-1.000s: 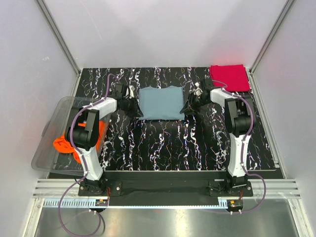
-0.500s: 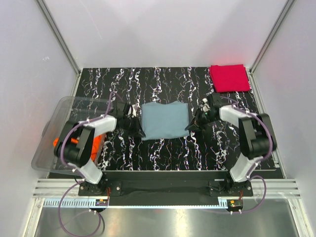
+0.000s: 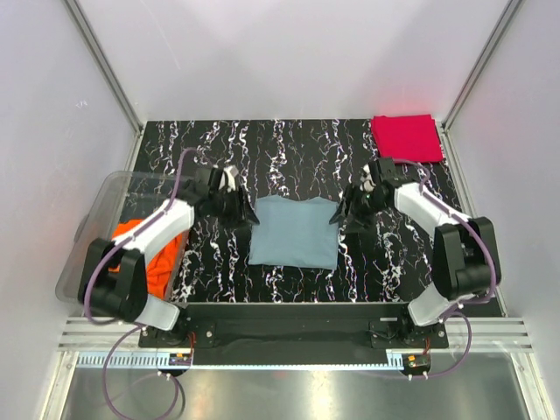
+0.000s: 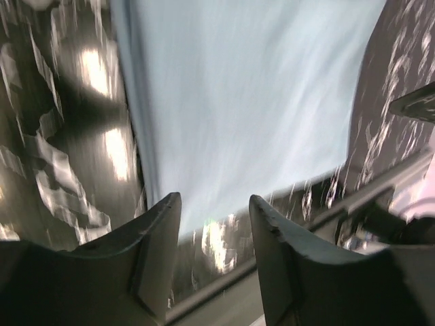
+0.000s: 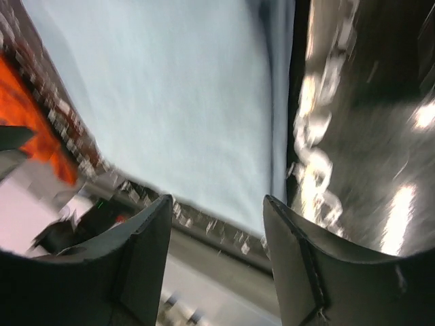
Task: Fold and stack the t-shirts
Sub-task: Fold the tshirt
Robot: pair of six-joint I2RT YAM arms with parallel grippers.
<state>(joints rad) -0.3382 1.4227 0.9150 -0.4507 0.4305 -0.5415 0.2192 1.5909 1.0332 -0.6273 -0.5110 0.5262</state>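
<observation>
White walls close in a black table top (image 3: 289, 157) streaked with white marbling; both arm bases are bolted at its near edge.

We note the grey-blue t-shirt (image 3: 294, 232) lying folded and flat near the middle of the table, between the two arms, with its near edge close to the front of the surface.

The left gripper (image 3: 238, 203) sits low at the shirt's far left corner. In its wrist view we see both fingers (image 4: 153, 251) spread apart with nothing between them, and pale cloth ahead.

The right gripper (image 3: 347, 210) sits at the far right corner, mirrored. Its fingers (image 5: 146, 258) also stand apart and hold nothing. We cannot tell whether either set of tips touches the cloth; both wrist views are blurred.

The red t-shirt (image 3: 406, 138) lies folded square in the far right corner of the table, well apart from the grey-blue one.

The orange t-shirt (image 3: 162, 262) is bunched inside the clear plastic bin (image 3: 83, 236) at the table's left edge, partly hidden by the left arm.
</observation>
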